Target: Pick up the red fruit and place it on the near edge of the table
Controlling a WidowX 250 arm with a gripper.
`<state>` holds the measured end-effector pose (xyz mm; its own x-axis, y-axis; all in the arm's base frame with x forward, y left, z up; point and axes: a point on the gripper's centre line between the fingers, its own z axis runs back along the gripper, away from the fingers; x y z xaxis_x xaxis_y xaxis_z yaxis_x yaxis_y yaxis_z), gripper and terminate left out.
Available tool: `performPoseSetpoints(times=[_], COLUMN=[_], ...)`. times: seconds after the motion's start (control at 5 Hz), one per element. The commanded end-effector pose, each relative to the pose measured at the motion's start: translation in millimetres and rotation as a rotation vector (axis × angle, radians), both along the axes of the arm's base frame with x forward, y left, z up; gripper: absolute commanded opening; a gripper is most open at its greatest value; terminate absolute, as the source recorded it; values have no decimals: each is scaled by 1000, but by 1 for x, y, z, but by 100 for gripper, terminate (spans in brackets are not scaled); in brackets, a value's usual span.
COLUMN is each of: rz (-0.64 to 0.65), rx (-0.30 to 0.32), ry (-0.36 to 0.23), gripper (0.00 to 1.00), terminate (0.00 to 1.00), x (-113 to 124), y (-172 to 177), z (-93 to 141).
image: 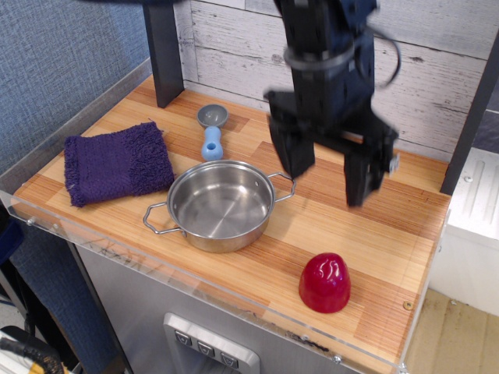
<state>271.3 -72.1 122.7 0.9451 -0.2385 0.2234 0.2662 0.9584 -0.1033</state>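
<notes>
Beside the red fruit [324, 282] we see the bare steel pot [221, 206]; our gripper [327, 167] hangs wide open, holding nothing.

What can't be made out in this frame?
- Arm above the gripper: cut off by the top edge.
- Gripper detail: motion-blurred, though the jaws stand apart.
- Underside of the red fruit: hidden by its own body.

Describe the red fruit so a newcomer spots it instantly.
Start at the steel pot mid-table. Go right toward the near edge: the red fruit sits alone there, below the raised open claw. It's the only glossy red dome.
</notes>
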Motion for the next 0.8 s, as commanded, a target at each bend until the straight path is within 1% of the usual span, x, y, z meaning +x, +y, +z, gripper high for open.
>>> performPoseSetpoints(times=[0.0, 0.4, 0.6], rz=[38, 38, 38], rx=[20, 20, 20], ry=[-138, -138, -138], gripper=[100, 100, 100], terminate=[0, 0, 100], x=[1, 1, 1], y=[22, 22, 22], z=[44, 44, 44])
